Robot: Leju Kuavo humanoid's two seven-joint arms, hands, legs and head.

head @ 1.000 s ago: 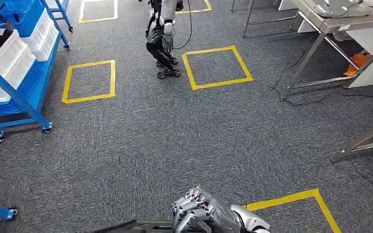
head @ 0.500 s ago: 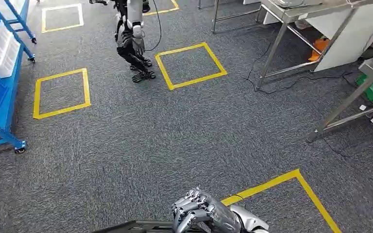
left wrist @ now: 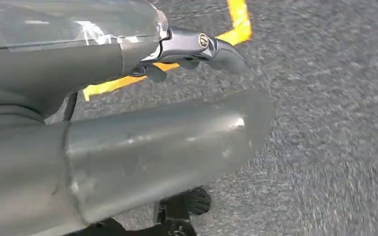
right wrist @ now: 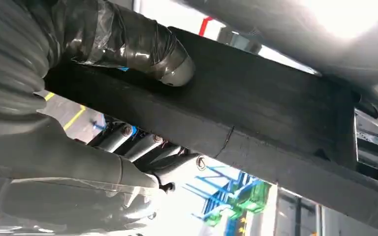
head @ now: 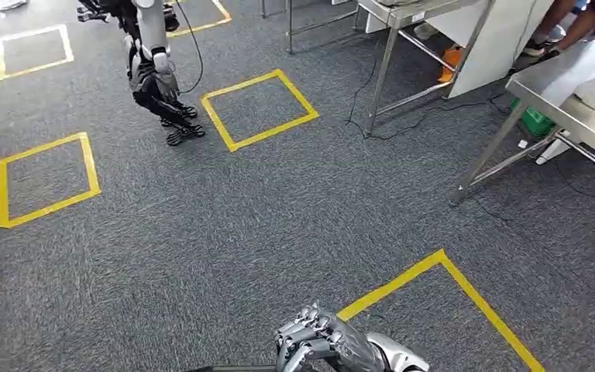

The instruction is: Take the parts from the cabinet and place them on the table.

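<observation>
So where is the long flat black part (right wrist: 256, 113), set against the bare stainless-steel desk (head: 565, 74)?

Well apart from it and low on the robot's side, in the right hand (head: 318, 341). The wrist view has the taped thumb (right wrist: 170, 66) pressed on one broad face and the fingers (right wrist: 142, 147) curled under the other.

Why clamp it that way?

My guess is that squeezing both faces keeps a wide slab level while it is carried; a grip on the edge alone would let it tip.

And the left hand (left wrist: 128, 147)?

A thick grey thumb and one dark fingertip (left wrist: 221, 49) hang over grey carpet and yellow tape. It holds nothing.

Anything near the desk?

Someone's legs (head: 558, 31) at its far side and a black cable (head: 403, 128) trailing on the floor short of it. Another humanoid robot (head: 151, 70) stands far off from it.

How far along, then?

Fetched but not delivered, I'd judge; the walk to the desk remains.
</observation>
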